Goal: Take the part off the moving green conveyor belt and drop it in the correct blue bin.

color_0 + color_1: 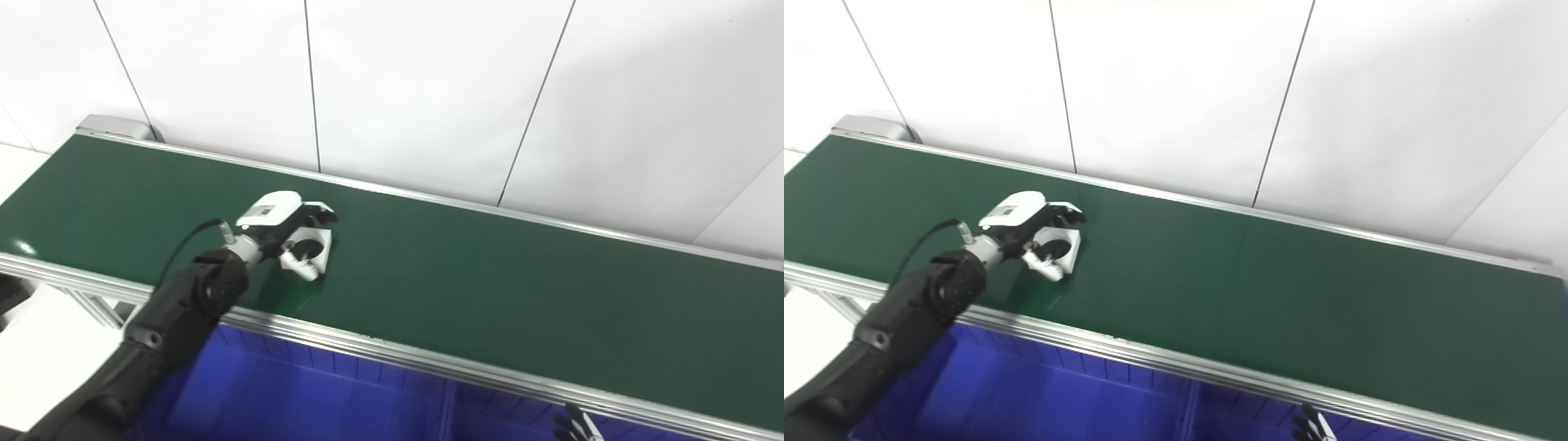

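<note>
**Left hand closing on the part, lift not yet made**

The step in hand is the pick. In the left-centre of the frame the left hand (288,229) reaches across the green conveyor belt (490,282) and is just closing its still open fingers (318,214) around the part (312,248) – a small white piece, seemingly a flat plate with a rounded collar and a round hole through its middle. The part looks to be resting on the belt; whether the fingers touch it yet is hard to tell, since the hand's white shell hides most of the contact.

Next, by my reading, comes a firm lift clear of the belt, then a swing back toward the blue bin (294,398) along the bottom edge (ribbed plastic walls, a divider visible between compartments) – which compartment is correct cannot be judged here.

The belt is matte and smooth, framed by bright aluminium rails (392,352). Only the dark fingertips of the right hand (576,425) show at the bottom right, apparently spread and idle.
</note>
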Controlling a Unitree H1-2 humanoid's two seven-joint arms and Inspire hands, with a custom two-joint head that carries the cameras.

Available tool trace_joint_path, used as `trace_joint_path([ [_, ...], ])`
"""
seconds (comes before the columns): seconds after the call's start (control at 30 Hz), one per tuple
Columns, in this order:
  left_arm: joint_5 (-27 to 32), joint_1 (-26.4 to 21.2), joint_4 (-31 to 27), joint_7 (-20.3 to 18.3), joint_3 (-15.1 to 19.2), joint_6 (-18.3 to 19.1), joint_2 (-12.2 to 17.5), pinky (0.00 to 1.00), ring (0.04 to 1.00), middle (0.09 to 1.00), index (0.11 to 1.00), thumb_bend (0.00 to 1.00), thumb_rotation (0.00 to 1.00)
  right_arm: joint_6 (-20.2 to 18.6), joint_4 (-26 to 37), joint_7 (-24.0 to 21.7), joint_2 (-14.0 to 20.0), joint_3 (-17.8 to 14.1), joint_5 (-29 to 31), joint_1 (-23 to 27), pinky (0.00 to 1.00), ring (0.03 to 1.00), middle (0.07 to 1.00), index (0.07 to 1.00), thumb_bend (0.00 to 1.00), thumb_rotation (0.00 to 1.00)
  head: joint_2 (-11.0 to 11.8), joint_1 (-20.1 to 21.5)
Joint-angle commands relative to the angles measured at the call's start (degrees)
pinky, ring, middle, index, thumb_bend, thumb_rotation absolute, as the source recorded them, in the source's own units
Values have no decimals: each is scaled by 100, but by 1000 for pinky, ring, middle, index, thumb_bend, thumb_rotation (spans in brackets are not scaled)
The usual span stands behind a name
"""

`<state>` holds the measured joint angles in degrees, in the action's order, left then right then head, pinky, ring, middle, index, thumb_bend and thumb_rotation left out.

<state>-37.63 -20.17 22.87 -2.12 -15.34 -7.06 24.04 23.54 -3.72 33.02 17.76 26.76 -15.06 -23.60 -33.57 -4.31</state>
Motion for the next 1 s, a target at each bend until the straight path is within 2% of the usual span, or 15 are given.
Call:
trace_joint_path([
  [0.0, 107, -206, -89, 302, 136, -260, 94, 373, 387, 469, 549, 495, 0, 338, 151, 114, 0, -11, -8, -50, 731, 770, 813, 885, 874, 428, -16, -12],
  [0.27, 245, -163, -510, 106, 298, -50, 104, 429, 411, 477, 525, 499, 0, 338, 129, 171, -42, 6, -40, -25, 742, 769, 806, 884, 879, 441, -33, 7],
  [0.47, 313, -70, -789, 276, 463, -164, 96, 418, 406, 480, 521, 500, 0, 337, 133, 152, -39, 27, -5, -16, 747, 779, 812, 886, 871, 436, -63, 65],
  [0.6, 558, 193, -1266, 466, 693, -493, 14, 403, 405, 479, 538, 498, 0, 338, 174, 184, -21, 24, -99, -33, 740, 768, 806, 883, 862, 441, -132, 141],
  [0.77, 849, 640, -2211, 527, 905, -751, -172, 411, 419, 480, 534, 498, 0, 338, 235, 175, -1, 37, -102, -27, 733, 761, 802, 882, 859, 448, -334, 328],
  [0.93, 1171, 1122, -3093, 320, 912, -692, -406, 409, 426, 481, 529, 499, 0, 338, 258, 228, 35, 76, -83, -17, 724, 762, 800, 875, 869, 465, -403, 406],
  [0.97, 1283, 1263, -3226, 288, 882, -730, -470, 409, 427, 481, 528, 499, 0, 338, 284, 222, 39, 76, -38, -29, 722, 761, 800, 873, 870, 466, -542, 468],
])
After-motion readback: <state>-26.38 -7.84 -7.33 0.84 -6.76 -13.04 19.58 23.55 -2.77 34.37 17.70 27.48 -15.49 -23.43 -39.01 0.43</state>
